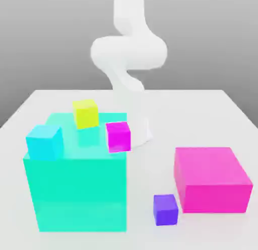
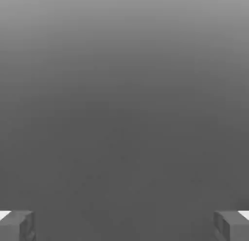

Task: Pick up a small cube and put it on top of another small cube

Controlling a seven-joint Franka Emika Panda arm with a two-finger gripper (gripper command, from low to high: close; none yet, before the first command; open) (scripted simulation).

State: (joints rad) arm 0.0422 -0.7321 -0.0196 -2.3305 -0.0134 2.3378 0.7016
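I see the fingers (image 2: 124,225) spread wide apart on nothing, while the small cube (image 1: 166,209) sits on the worktop (image 1: 201,105) just beside the large pink block (image 1: 211,178).

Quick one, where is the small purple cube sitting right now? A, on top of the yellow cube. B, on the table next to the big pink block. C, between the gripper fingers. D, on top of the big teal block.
B: the small purple cube rests on the table beside the big pink block.
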